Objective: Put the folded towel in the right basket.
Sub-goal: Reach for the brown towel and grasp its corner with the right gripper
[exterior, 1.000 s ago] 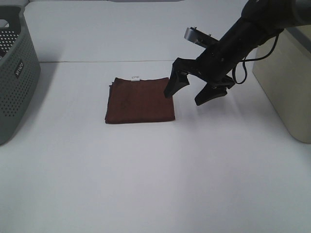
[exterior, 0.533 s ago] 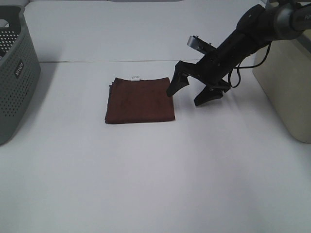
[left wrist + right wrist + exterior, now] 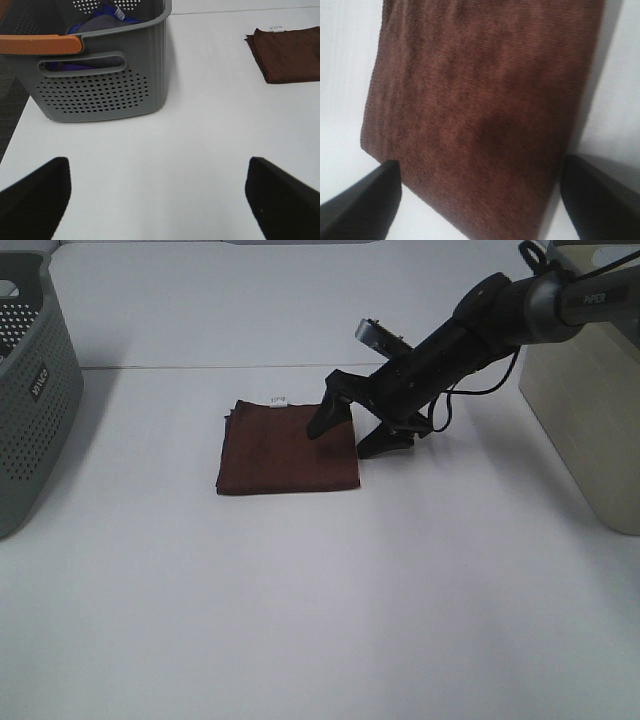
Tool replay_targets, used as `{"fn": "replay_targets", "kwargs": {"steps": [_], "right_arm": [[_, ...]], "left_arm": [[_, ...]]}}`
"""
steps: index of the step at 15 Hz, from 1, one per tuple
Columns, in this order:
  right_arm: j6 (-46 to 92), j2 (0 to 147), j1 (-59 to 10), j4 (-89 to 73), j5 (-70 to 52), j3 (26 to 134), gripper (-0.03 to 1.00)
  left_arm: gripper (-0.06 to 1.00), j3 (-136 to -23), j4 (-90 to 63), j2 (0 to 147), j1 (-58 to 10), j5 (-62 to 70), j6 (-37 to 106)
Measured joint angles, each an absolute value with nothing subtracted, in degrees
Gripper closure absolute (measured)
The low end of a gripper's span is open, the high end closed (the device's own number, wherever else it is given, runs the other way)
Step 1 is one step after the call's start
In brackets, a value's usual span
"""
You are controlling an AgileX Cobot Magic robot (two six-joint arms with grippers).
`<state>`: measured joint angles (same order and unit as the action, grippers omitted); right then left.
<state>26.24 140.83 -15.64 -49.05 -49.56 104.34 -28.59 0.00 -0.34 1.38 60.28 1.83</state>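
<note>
The folded towel (image 3: 288, 445) lies flat on the counter (image 3: 320, 620), its small white label (image 3: 279, 400) at the far edge. It sits between the grey basket (image 3: 30, 390) on the left and the right basket (image 3: 590, 410), a pale one at the counter's right edge. The right gripper (image 3: 345, 438) reaches in low from that side with its jaws spread wide: 1 jaw is over the towel's right-hand part, the other over bare counter just beside its edge. That straddle looks meant to pinch the edge through all the layers, so the towel lifts as 1 piece. Whether the tips touch the cloth I cannot tell. The left gripper (image 3: 155, 200) hangs near the grey basket, jaws also spread and holding nothing. It is probably parked there because the goal is on the other side.
</note>
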Motion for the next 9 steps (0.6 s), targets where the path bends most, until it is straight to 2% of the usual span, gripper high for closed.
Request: {"fn": "replay_targets", "kwargs": {"steps": [2, 3, 6, 7, 9], "right_arm": [[26.1, 142.3, -18.6, -49.5, -49.2, 105.9, 0.27], [25.2, 142.8, -19.6, -49.6, -48.5, 106.5, 0.39], [21.1, 144.0, -20.6, -46.9, -47.4, 107.8, 0.89], [20.1, 144.0, -20.6, -45.7, -47.2, 108.5, 0.93], [18.9, 144.0, -20.6, -44.0, -47.8, 110.3, 0.93]], "left_arm": [[0.06, -28.6, 0.0, -0.3, 1.4, 60.3, 1.8], [0.06, -28.6, 0.0, -0.3, 1.4, 60.3, 1.8], [0.06, -28.6, 0.0, -0.3, 1.4, 60.3, 1.8], [0.06, -28.6, 0.0, -0.3, 1.4, 60.3, 1.8], [0.06, -28.6, 0.0, -0.3, 1.4, 60.3, 1.8]]}}
